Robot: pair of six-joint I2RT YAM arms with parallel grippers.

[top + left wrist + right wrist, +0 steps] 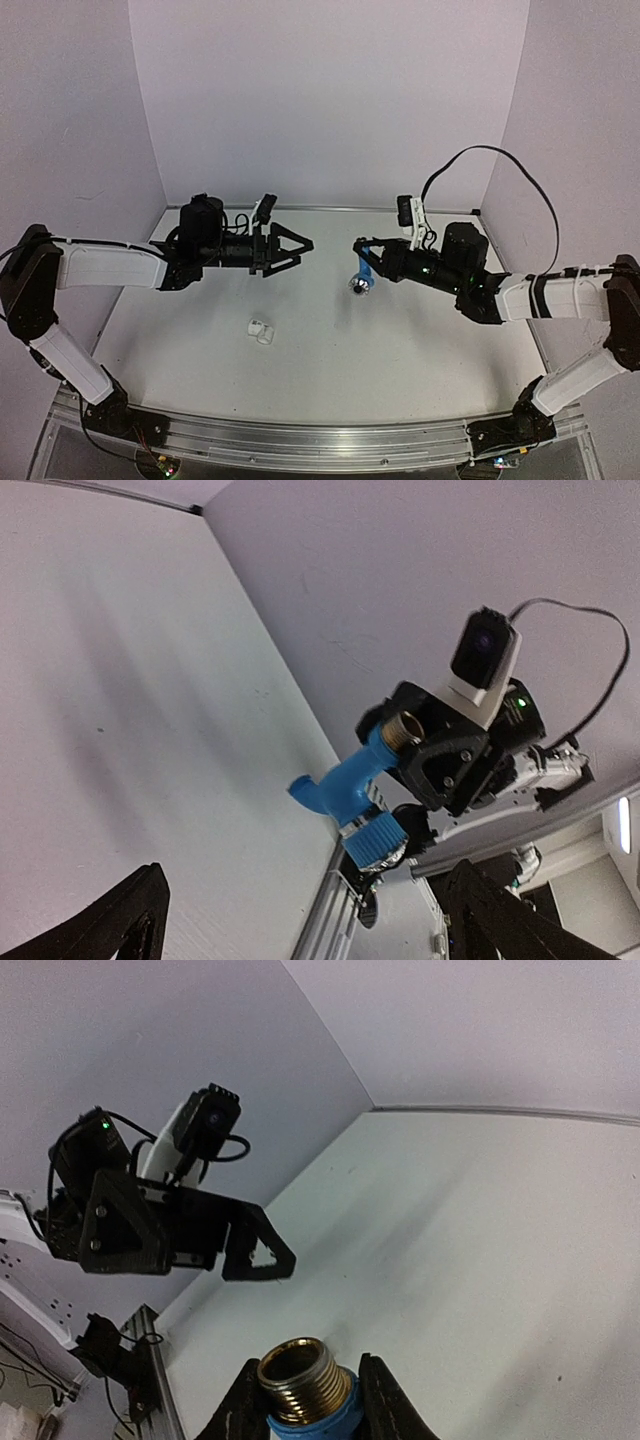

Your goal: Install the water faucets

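1. The right gripper [366, 250] is holding the blue tap [362, 272] in mid-air above the table [420, 340]; its jaws are standing narrow, pinching the tap's body just below the brass threaded end [300, 1370].
2. The left gripper [303, 250] is hanging empty with its jaws spread wide, facing the tap across a gap; nothing is lying between them.
3. The white fitting [260, 330] is lying on the table, nearer the arm bases than the left gripper and well apart from the tap; the left arm is plainly the nearer one.
4. Judgement: the coming move is turning on the tap facing the open jaws; the fitting's long axis is looking diagonal on the table, though it is too small to confirm.
5. In the top view the tap is hanging steeply, silvery end lowest; the left wrist view is showing its spout and ribbed knob; the right wrist view alone is showing the open threaded bore; neither wrist view is showing the fitting.
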